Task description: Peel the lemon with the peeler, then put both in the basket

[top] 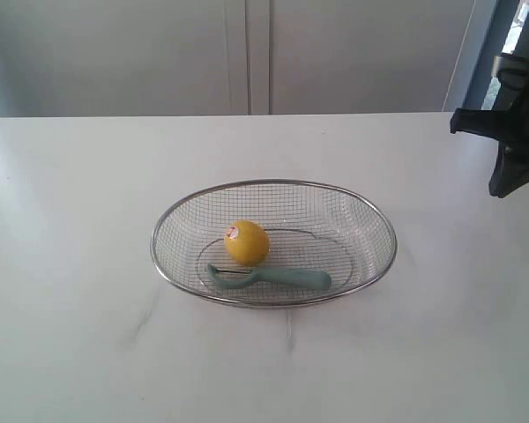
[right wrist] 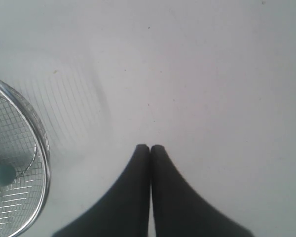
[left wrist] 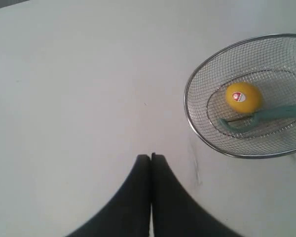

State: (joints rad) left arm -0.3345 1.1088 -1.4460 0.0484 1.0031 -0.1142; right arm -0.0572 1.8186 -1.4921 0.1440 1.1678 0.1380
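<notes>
White table [top: 70,352] is seen w/ the wire-mesh basket [top: 394,248] set near centre. Left gripper [left wrist: 151,157] & right gripper [right wrist: 150,147] are each poised over bare tabletop beside the basket, jaws pressed together, nothing held. Peeler [top: 286,279] is laid flat inside the basket, blade head just beside the lemon [top: 247,243], also inside. Peeler is judged light & stiff, best taken mid-handle; lemon is judged firm, smooth-skinned, apt to roll, best pinched across its middle

Small red-and-white sticker [left wrist: 238,97] on the lemon [left wrist: 248,100], print illegible
</notes>
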